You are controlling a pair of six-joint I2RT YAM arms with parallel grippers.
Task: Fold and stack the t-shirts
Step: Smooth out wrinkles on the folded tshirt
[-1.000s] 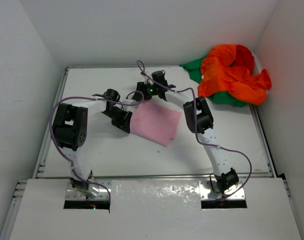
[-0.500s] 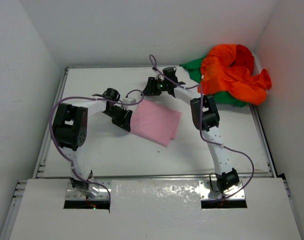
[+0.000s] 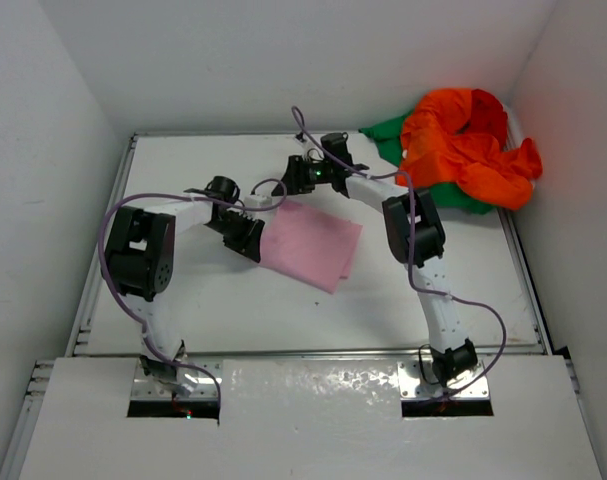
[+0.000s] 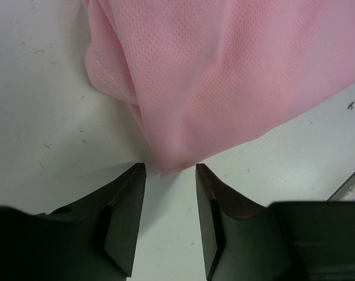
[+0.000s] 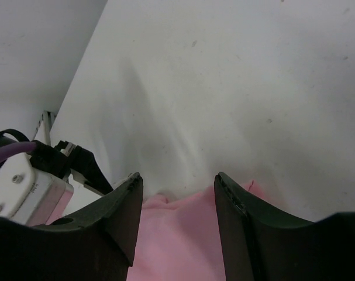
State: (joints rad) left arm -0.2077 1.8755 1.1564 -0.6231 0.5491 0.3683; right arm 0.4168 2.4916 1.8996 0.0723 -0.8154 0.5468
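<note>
pink t-shirt (image 3: 313, 243), soft mesh-knit cloth: folded to a flat rectangle, middle of the white desk (image 3: 183, 300).
top view: left gripper (image 3: 253, 243) at its left corner, unmoved; right gripper (image 3: 303, 180) has shifted slightly rightward along the far edge. bright orange t-shirt (image 3: 463, 145) over green t-shirt (image 3: 388, 135), crumpled heap, far right corner.
left wrist view: jaws part open, shirt corner at their tips, nothing clamped.
right wrist view: jaws apart above the far hem, holding nothing.
judgement: pink fold about finished; heap untouched.
writing: none readable.

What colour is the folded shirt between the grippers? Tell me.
The folded shirt is plain pink; the left wrist view shows it best.
</note>
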